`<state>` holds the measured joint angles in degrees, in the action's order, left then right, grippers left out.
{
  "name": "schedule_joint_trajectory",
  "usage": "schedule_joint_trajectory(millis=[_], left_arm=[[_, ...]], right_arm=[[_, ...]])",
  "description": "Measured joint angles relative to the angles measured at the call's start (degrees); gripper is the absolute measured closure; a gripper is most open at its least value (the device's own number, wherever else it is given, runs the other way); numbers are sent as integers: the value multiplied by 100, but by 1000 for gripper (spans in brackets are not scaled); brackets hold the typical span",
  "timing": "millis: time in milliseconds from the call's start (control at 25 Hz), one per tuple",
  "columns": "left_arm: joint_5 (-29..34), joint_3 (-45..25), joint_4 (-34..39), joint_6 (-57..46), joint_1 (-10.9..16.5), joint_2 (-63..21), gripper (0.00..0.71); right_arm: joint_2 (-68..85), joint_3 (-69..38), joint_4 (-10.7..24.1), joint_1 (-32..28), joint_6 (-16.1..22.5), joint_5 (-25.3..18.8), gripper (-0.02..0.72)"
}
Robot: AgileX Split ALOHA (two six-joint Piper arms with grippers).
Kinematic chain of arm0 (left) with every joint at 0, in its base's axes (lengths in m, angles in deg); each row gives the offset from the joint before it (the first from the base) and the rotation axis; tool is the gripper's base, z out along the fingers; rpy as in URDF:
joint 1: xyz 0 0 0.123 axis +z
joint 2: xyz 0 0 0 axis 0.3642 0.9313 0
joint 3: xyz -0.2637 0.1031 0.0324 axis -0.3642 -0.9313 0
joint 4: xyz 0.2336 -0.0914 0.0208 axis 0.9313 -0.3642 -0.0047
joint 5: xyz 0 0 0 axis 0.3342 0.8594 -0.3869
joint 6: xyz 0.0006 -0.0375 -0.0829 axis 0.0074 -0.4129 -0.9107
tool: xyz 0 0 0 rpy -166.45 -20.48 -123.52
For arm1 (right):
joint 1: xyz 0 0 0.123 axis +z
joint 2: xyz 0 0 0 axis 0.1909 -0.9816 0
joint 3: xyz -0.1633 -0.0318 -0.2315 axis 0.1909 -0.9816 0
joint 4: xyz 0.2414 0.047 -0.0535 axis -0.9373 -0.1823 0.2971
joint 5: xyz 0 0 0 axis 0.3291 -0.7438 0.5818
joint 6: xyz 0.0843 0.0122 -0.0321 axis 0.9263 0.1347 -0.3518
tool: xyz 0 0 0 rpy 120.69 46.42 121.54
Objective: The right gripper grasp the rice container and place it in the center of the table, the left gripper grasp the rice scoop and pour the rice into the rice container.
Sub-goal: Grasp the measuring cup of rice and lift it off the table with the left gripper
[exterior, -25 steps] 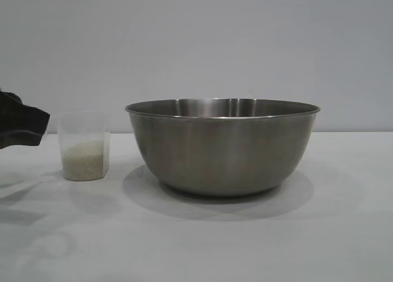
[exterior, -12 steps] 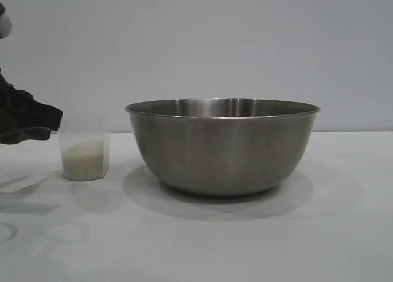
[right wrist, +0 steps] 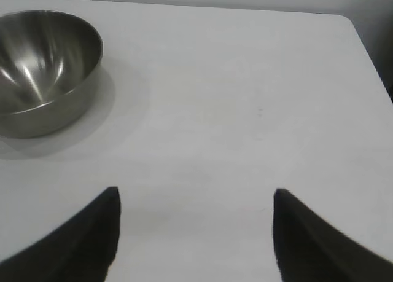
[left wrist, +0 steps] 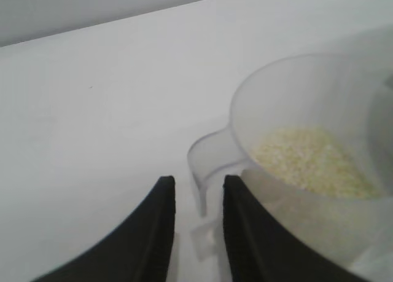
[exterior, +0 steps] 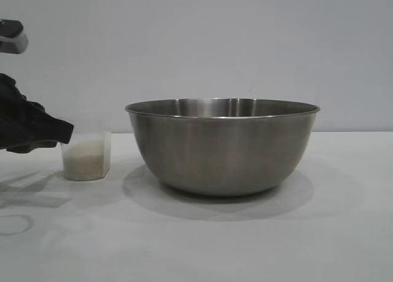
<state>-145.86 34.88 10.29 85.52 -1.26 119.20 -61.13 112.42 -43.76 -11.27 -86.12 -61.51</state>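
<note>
Steel bowl sits upright mid-surface, empty inside as seen from the right wrist. Scoop stands upright just left of the bowl, apart from it, with rice heaped in its bottom. Left end effector at the scoop's upper left side in the exterior view; its fingers stand narrowly apart, one on each side of the loop handle, not yet pinching it. Right end effector hangs wide open over bare surface, well away from the bowl, holding nothing.
</note>
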Motion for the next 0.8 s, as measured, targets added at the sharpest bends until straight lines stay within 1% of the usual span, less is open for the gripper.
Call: schedule_joint_trajectory(millis=[360,400,520,560,600,640,800], left_arm=[[0,699,26,511,0,395,552],[0,792,102,536,0,453,552],[0,997,577,544,114,626,552],[0,1039,723,544,156,652,627],[0,1076,801,544,177,667,661],[0,1104,832,544,192,667,710],[0,1145,917,548,241,667,710]], right_arm=[[0,0,0,0,0,0,255],[0,0,0,0,0,0,255],[0,0,0,0,0,0,255],[0,0,0,0,0,0,255],[0,0,0,0,0,0,255],[0,0,0,0,0,0,255],[0,0,0,0,0,0,255]])
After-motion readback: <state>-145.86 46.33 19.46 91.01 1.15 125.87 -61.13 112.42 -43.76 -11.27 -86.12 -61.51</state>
